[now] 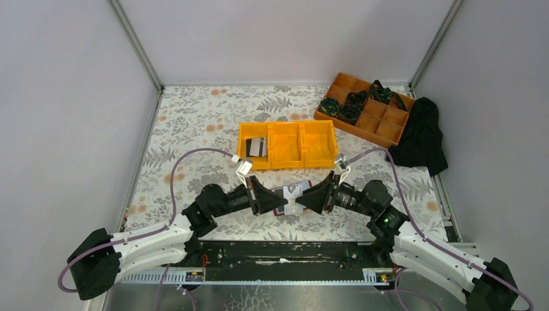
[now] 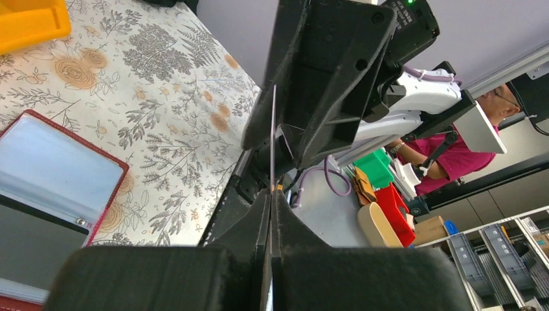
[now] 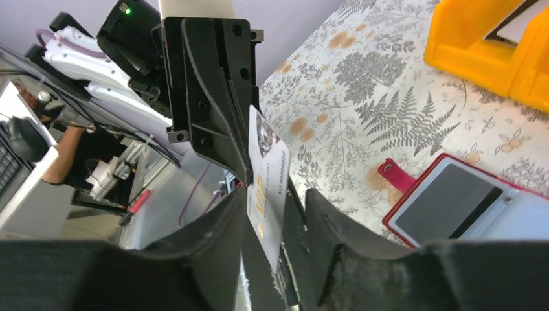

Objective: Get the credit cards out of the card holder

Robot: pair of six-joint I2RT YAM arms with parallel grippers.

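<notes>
The red card holder (image 1: 292, 192) lies open on the table under both gripper tips. Its blue-grey inside shows in the left wrist view (image 2: 58, 155) and the right wrist view (image 3: 527, 206), with a dark card (image 3: 447, 208) in a pocket. My left gripper (image 1: 283, 203) (image 2: 272, 192) is shut on a white credit card (image 3: 268, 172), seen edge-on in its own view (image 2: 272, 129). My right gripper (image 1: 300, 199) (image 3: 277, 193) faces it, jaws open, with the card's free end between them. Another card (image 1: 256, 148) lies in the yellow bin's left compartment.
The yellow three-compartment bin (image 1: 303, 144) stands just behind the holder. An orange divided tray (image 1: 382, 123) with black items sits at the back right, and a black cloth (image 1: 422, 133) lies beside it. The table's near edge rail runs just below the grippers.
</notes>
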